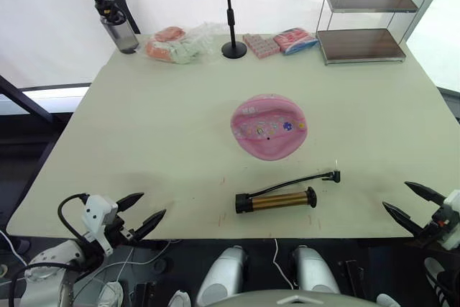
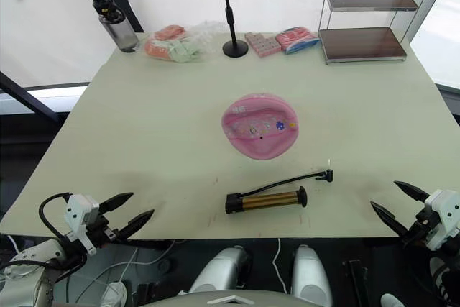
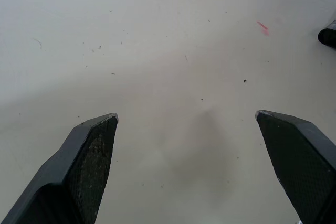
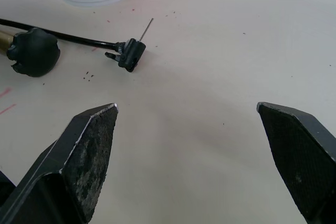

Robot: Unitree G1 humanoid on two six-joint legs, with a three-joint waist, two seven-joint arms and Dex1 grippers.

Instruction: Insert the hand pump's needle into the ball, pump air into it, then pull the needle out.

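Observation:
The pink ball (image 1: pixel 269 126) with cartoon prints rests on a white ring at the table's middle, its black valve hole (image 1: pixel 268 137) facing up. In front of it lies the gold-bronze hand pump (image 1: pixel 276 200), with its black knob toward the right. Its black hose curves to a small fitting (image 1: pixel 333 175), from which the thin needle (image 4: pixel 149 28) points up. My left gripper (image 1: pixel 142 211) is open at the front left edge, holding nothing. My right gripper (image 1: pixel 407 203) is open at the front right edge, a short way from the needle fitting (image 4: pixel 130 54).
Along the far edge stand a dark bottle (image 1: pixel 115 22), bagged pink and green items (image 1: pixel 176 43), a black stand (image 1: pixel 231 11), pink packets (image 1: pixel 280 42) and a two-tier wire shelf (image 1: pixel 366 19). The cream table (image 1: pixel 129 134) reaches under both grippers' fingers.

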